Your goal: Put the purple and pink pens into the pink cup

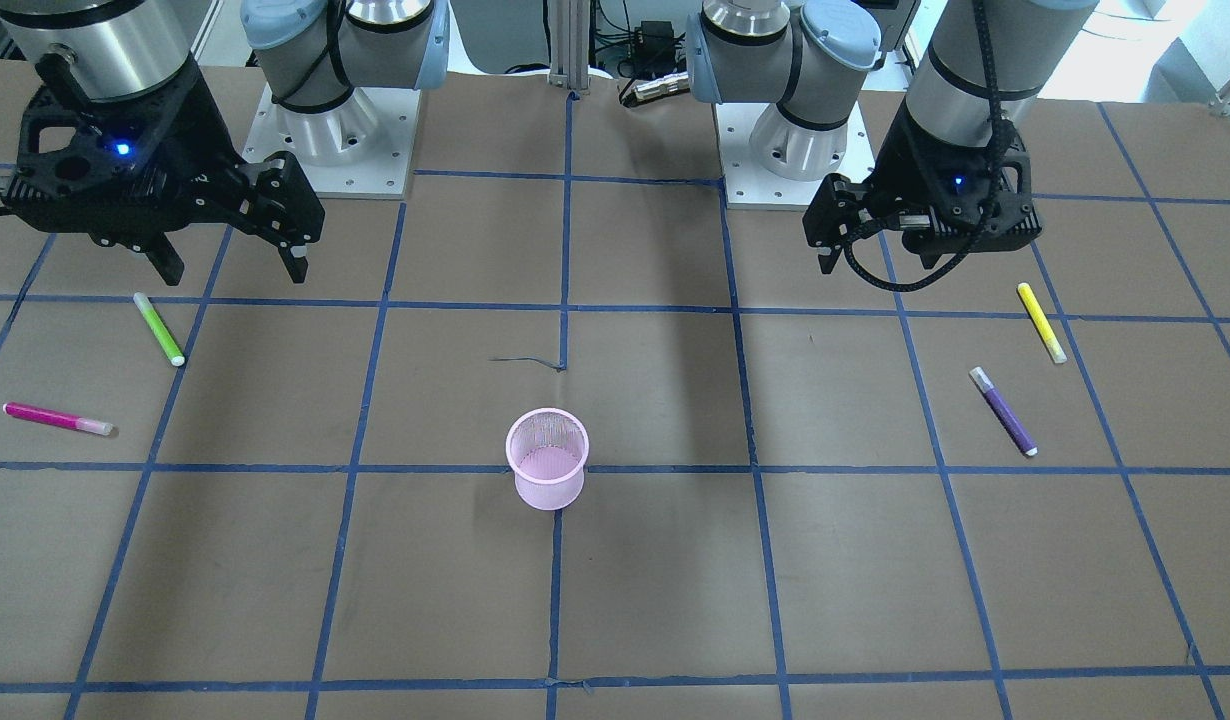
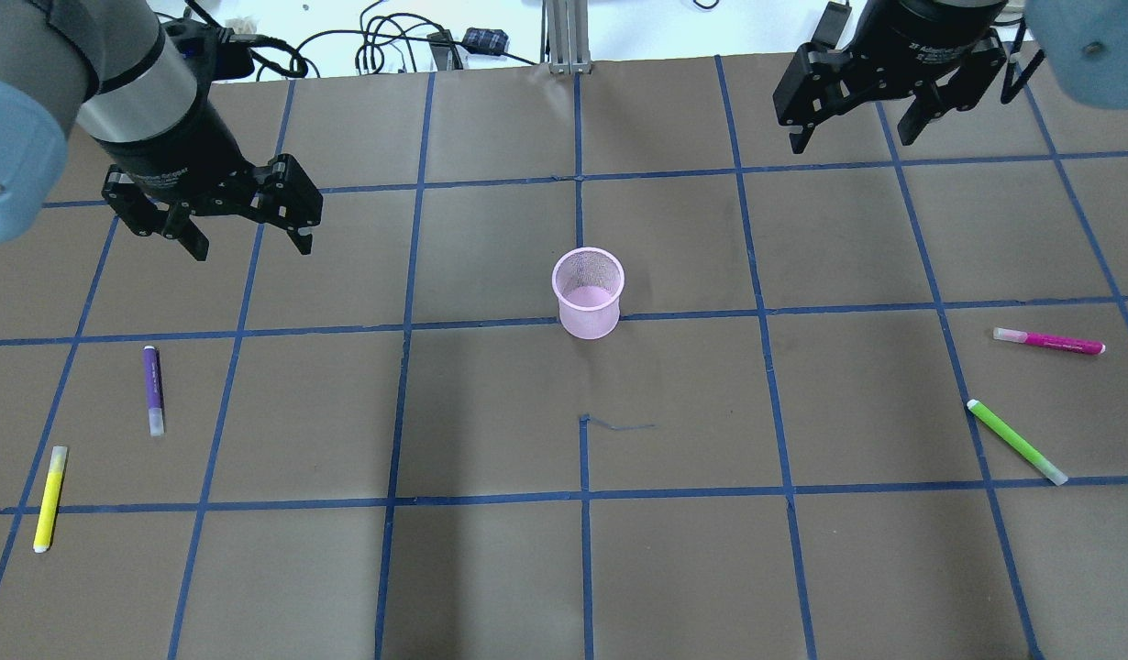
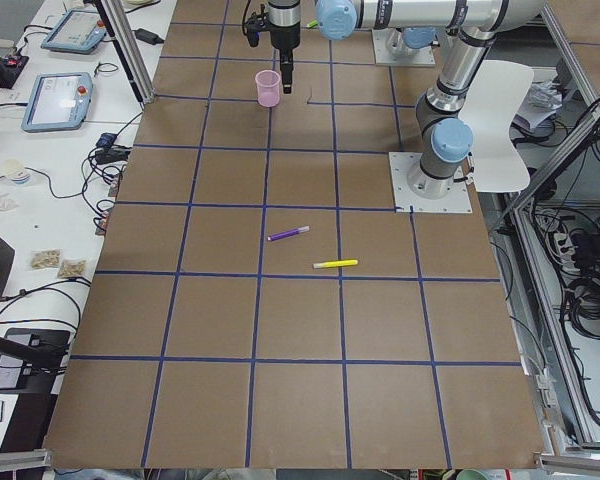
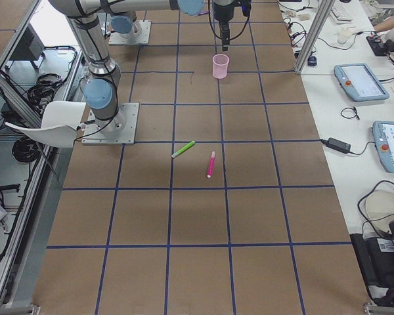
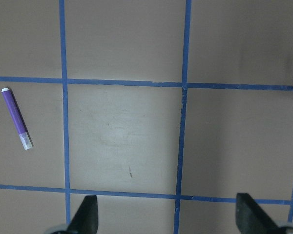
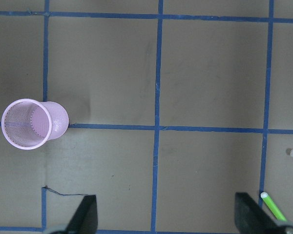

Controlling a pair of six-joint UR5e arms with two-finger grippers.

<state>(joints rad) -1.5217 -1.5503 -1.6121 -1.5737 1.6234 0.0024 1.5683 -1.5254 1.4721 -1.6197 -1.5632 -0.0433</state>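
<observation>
The pink mesh cup (image 2: 589, 293) stands upright and empty near the table's middle; it also shows in the right wrist view (image 6: 31, 124). The purple pen (image 2: 152, 390) lies flat on the left side, also seen in the left wrist view (image 5: 16, 118). The pink pen (image 2: 1048, 341) lies flat at the far right. My left gripper (image 2: 252, 249) is open and empty, hovering beyond the purple pen. My right gripper (image 2: 850, 139) is open and empty, high over the far right of the table, away from the pink pen.
A green pen (image 2: 1016, 441) lies near the pink pen on the right. A yellow pen (image 2: 50, 498) lies near the purple pen on the left. The table (image 2: 491, 568) is brown with a blue tape grid. Cables lie beyond its far edge.
</observation>
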